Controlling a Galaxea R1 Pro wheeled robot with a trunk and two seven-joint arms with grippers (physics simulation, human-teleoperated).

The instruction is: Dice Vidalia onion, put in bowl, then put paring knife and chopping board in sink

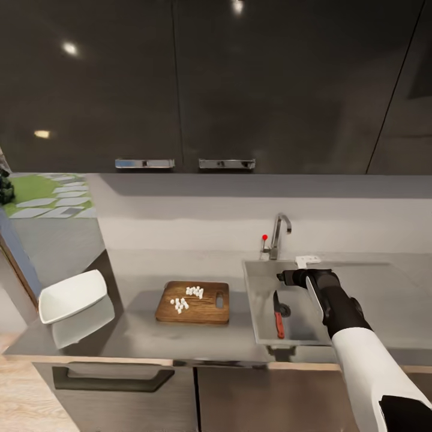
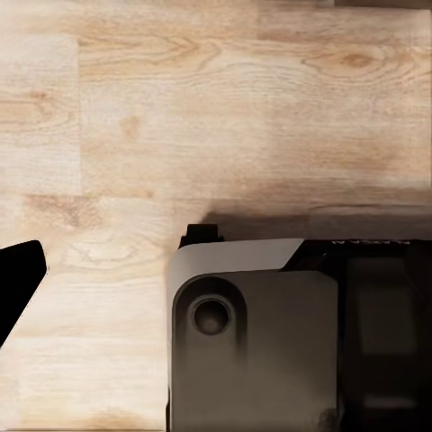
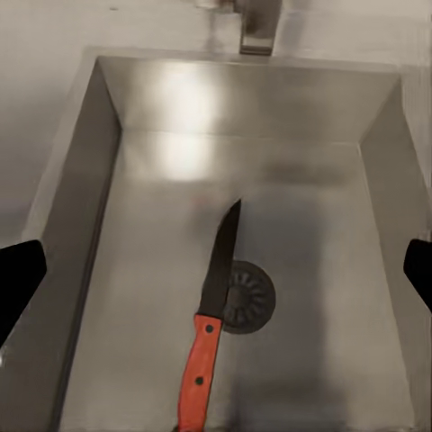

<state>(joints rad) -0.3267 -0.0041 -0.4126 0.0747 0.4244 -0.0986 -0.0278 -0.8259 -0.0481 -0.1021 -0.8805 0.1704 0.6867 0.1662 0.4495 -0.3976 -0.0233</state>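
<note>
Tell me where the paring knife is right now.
The paring knife lies flat in the sink, right of the chopping board in the head view; the right wrist view shows its blade beside the drain.

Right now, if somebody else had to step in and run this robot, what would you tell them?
Right gripper: open, empty, over the grey steel sink.
Left gripper: state cannot be told; its camera faces wooden floor.
Done: red-handled paring knife lies in the sink, blade across the drain.
Left: white diced onion pieces sit on the brown wooden chopping board on the countertop; the white squarish bowl looks empty. Fill the bowl, then sink the board.
</note>
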